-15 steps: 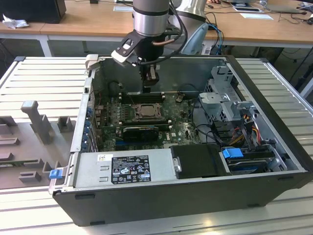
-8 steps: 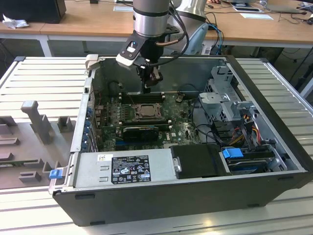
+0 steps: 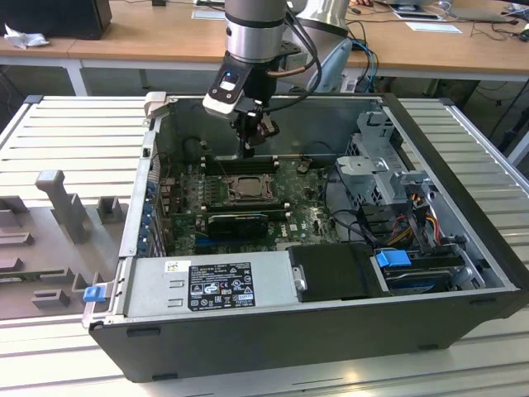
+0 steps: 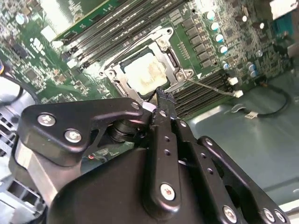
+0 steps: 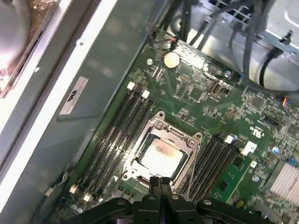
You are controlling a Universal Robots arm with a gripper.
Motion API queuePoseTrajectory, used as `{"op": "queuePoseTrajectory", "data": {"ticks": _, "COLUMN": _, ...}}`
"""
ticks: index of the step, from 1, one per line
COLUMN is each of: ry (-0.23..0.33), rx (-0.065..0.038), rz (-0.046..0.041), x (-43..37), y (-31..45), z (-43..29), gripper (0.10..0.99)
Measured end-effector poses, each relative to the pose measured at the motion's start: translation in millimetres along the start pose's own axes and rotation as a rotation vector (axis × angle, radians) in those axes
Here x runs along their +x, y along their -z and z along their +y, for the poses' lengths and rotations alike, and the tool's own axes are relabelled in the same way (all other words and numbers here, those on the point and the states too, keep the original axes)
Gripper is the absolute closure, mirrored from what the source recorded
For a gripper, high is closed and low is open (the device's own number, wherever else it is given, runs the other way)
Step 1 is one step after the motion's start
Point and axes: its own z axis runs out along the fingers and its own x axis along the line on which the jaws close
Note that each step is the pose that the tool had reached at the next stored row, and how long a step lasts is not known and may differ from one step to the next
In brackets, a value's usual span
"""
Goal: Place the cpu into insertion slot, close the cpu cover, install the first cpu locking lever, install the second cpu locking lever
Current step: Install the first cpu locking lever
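**Item: cpu** (image 5: 161,156). Small flat square chip with a pale beige-silver face and a brownish smear near its middle.
**Location:** seated in the insertion slot (image 3: 230,190) on the green motherboard (image 5: 210,107), inside an open computer case (image 3: 331,331) that lies on a slatted counter (image 3: 66,132).
**Cover:** the cpu cover (image 5: 174,132), a thin silver frame, lies flat over the chip. The chip's face shows through its square window.

**Item: claw** (image 5: 160,181). Black fingers pressed together with nothing between them. The tips hang well above the slot, clear of the cover frame.

**By view**
- Exterior view: the arm comes down from above into the case, with the claw (image 3: 252,141) over the slot. A grey power supply (image 3: 207,281) sits at the case's front and grey fixture blocks (image 3: 62,203) stand on the counter at the exterior view's left.
- First wrist view: the long black memory slots (image 5: 117,126) lie on both sides of the slot and a round coin battery (image 5: 172,59) sits farther along the board.
- Second wrist view: the chip (image 4: 145,74) and cover (image 4: 172,58) lie beyond the fingertips (image 4: 162,95). A thin wire lever (image 4: 208,87) runs out from the slot's corner across the memory slots.
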Motion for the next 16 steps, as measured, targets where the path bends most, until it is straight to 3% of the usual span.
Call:
{"op": "queuePoseTrajectory", "data": {"ticks": 4, "ry": 0.099, "rx": 0.001, "rz": -0.0008, "x": 0.0, "y": 0.0, "z": 0.0, "gripper": 0.98}}
{"op": "queuePoseTrajectory", "data": {"ticks": 16, "ry": 0.309, "rx": 0.005, "rz": -0.0023, "x": -0.1, "y": -0.3, "z": 0.1, "gripper": 0.98}}
